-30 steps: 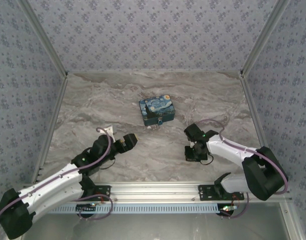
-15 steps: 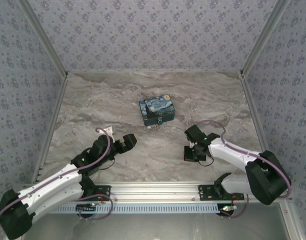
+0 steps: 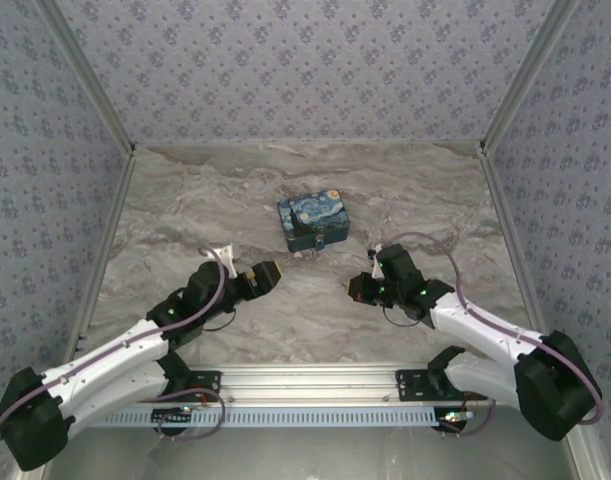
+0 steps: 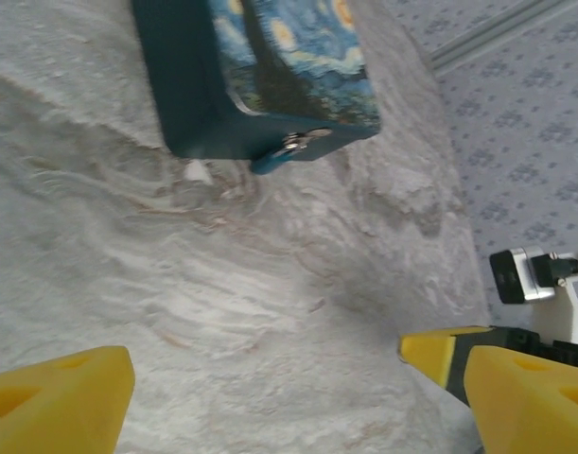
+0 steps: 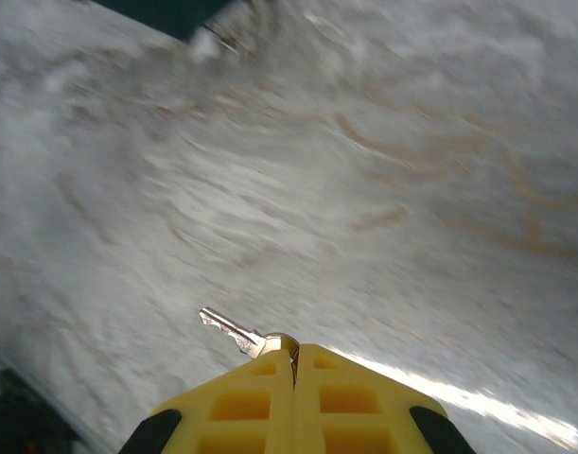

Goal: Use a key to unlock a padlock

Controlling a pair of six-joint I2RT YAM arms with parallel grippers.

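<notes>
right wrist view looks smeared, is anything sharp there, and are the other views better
Right wrist: the marble table is streaked by motion blur, with glare at lower right; the key and the shut yellow jaws holding it are crisp. Left wrist: fairly sharp on the painted box and padlock, soft on the near yellow jaws. Top external: even light, no blur.

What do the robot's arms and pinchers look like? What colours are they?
The left arm and the right arm have white shells and chunky black joints. A thin purplish cable loops along each. The left gripper and the right gripper each end in two blocky yellow fingers with hollows moulded in.
</notes>
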